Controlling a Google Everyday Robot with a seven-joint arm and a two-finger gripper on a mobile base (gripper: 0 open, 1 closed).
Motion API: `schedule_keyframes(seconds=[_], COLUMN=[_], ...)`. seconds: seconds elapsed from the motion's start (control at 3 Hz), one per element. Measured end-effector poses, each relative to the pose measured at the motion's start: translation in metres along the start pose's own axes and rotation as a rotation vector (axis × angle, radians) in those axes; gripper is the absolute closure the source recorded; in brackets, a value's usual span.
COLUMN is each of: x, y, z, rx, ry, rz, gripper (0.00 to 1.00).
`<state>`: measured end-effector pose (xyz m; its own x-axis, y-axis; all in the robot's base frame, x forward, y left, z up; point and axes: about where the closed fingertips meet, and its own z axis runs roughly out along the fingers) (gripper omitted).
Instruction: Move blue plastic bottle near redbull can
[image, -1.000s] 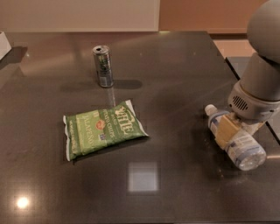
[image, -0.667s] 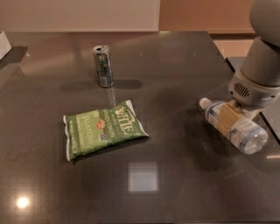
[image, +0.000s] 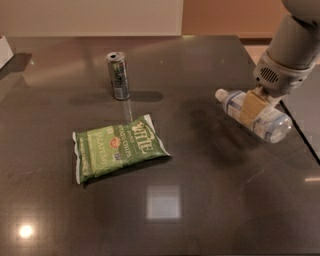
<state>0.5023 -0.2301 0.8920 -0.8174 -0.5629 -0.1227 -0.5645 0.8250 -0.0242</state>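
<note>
The blue plastic bottle (image: 265, 120) is a clear bottle with a white cap and a pale label. It lies on its side at the right, cap pointing left, lifted a little above the dark table (image: 210, 200). My gripper (image: 251, 107) is shut across the bottle's middle, one tan finger showing over the label. The redbull can (image: 118, 75) stands upright at the back left, far from the bottle.
A green chip bag (image: 117, 149) lies flat between the can and the table's front. A white object (image: 5, 50) sits at the far left edge. The table's right edge runs just beyond the bottle.
The gripper has lifted the bottle off the table and carried it up and slightly back. The can and chip bag have not moved.
</note>
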Motion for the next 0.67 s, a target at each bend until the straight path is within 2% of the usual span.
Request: schedule_keyframes(seconds=[0.33,0.67], x=[-0.049,-0.099], y=[-0.019,-0.018], z=[0.007,0.015], rx=[-0.043,-0.090], ry=[-0.077,-0.147], rz=[-0.099,-0.182], gripper=[1.00,1.00])
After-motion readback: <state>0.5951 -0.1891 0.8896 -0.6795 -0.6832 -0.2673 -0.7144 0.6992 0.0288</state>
